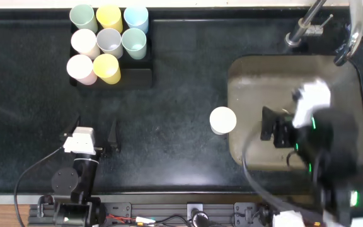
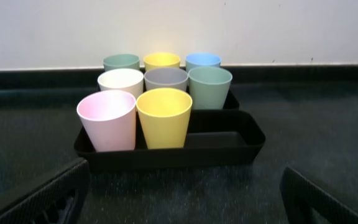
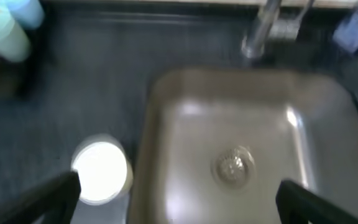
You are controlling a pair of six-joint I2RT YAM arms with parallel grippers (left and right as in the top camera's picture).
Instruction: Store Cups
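Top view: eight cups (image 1: pixel 109 41) stand in the tray (image 1: pixel 137 78); a white cup (image 1: pixel 222 120) stands on the counter (image 1: pixel 181 94) just beside the sink (image 1: pixel 251 82). Left gripper (image 1: pixel 94 131) and right gripper (image 1: pixel 268 125) are both spread, empty.

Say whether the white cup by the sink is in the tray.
Out: the white cup stands on the counter, apart from the tray.

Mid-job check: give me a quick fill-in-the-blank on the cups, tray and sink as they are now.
The tray holds ___ cups. Its free slot is beside a front-row cup coloured ___. The loose white cup stands on the counter, and the right gripper hangs over the ___. Missing: eight; yellow; sink.
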